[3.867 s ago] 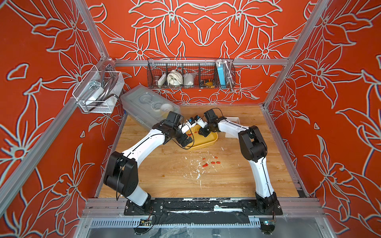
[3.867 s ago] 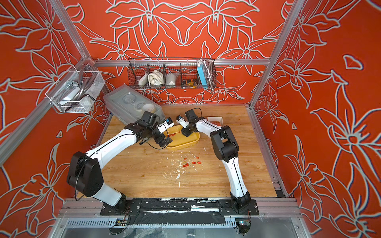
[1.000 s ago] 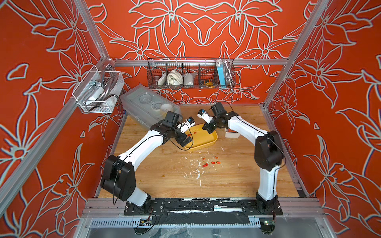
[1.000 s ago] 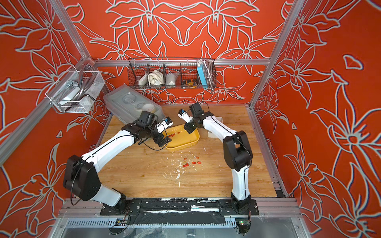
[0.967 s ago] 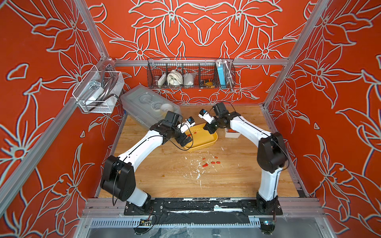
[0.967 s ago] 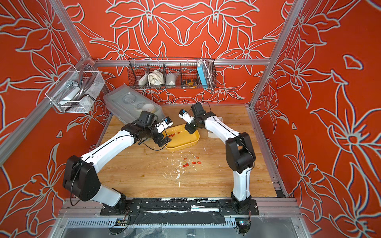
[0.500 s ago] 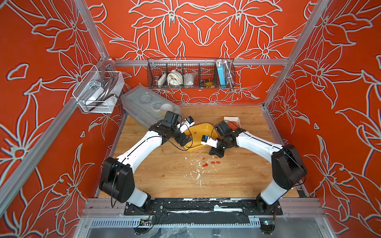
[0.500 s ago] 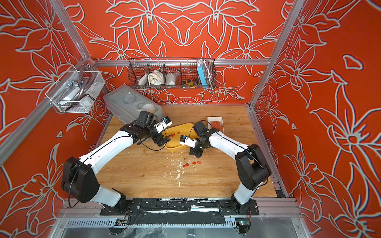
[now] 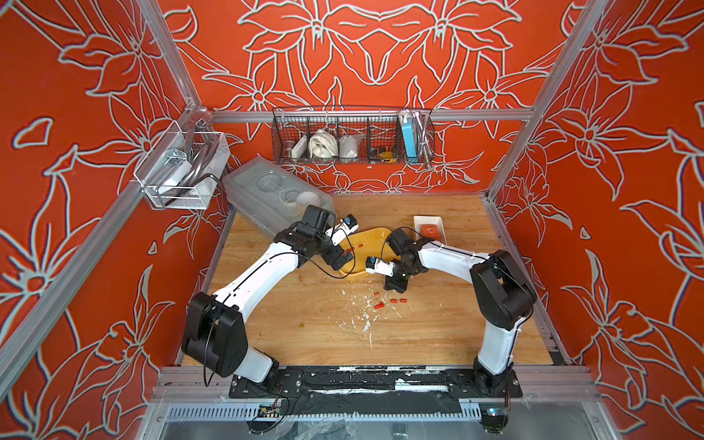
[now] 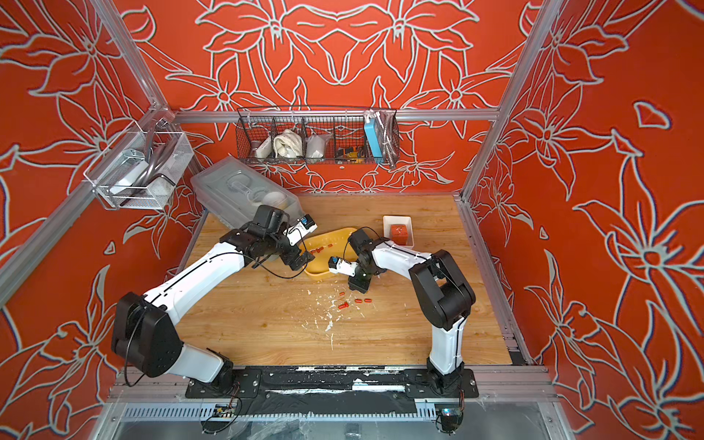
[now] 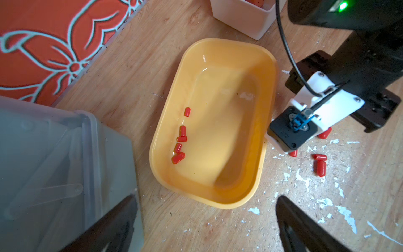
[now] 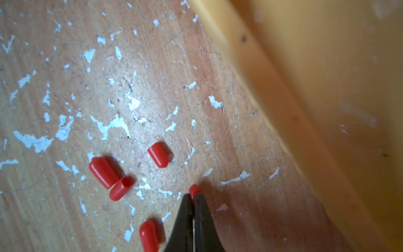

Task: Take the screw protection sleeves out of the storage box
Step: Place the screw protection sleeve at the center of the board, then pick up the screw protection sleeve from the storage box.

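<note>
pinching sleeve (image 12: 194, 189), right gripper (image 12: 193, 197) closed tight

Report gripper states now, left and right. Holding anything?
Left gripper: open, holding nothing.
Right gripper: shut on one screw protection sleeve, pinched at the tips, beside the storage box.

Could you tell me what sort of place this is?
Likely a robot test cell: an aluminium frame holds printed walls, two arms are bolted beside a wooden table, and a wire basket of supplies hangs at the back.
</note>
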{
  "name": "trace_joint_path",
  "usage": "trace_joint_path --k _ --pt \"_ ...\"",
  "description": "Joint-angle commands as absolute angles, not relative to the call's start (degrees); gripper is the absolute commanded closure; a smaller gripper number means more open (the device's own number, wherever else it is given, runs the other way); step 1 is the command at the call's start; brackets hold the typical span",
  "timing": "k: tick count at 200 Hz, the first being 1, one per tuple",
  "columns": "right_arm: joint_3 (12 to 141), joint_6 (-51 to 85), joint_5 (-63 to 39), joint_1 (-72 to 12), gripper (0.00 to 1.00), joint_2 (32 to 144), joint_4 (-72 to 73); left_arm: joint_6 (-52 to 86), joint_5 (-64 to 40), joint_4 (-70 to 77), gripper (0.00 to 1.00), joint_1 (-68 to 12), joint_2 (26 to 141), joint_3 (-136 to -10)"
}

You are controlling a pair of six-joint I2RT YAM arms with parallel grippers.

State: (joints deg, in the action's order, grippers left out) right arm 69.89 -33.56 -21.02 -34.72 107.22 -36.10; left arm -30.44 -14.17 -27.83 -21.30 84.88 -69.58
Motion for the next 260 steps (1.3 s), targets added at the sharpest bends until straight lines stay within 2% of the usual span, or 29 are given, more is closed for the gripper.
trace_joint_path --k 1,43,94,140,184,216,239,260 --pt "71.36 -34.87 -20.03 -35.16 0.88 107.42 -38.71 -30.5 -14.07 -28.65 0.02 -20.83 83.34 -69.68" --pt "71.81 -34.89 -20.21 -35.17 0.74 104.42 -40.25 -30.59 -14.24 -28.83 0.02 -20.83 83.35 -69.8" --pt "69.62 -35.68 -21.77 -34.22 0.66 95.08 -43.35 -30.56 -16.71 -29.14 0.02 -20.83 84.52 -70.03" --pt "66.33 -31.73 -24.35 -27.97 0.57 86.04 -41.66 -30.7 -17.77 -30.76 0.02 -22.37 91.53 -74.7" --pt "61.43 -27.19 -28.4 -20.41 0.45 79.64 -35.25 -31.6 -13.26 -33.11 0.19 -25.75 102.88 -83.21" --pt "58.49 -26.85 -28.45 -19.46 0.36 76.88 -33.05 -32.43 -8.4 -34.15 0.39 -28.4 110.47 -89.01" --pt "57.76 -26.64 -28.83 -19.16 0.33 76.46 -32.48 -32.19 -4.7 -35.83 0.51 -29.53 115.56 -93.88" --pt "57.42 -26.46 -29.34 -18.98 0.33 76.48 -32.19 -32.23 -1.61 -36.22 0.58 -30.12 119.29 -97.08"
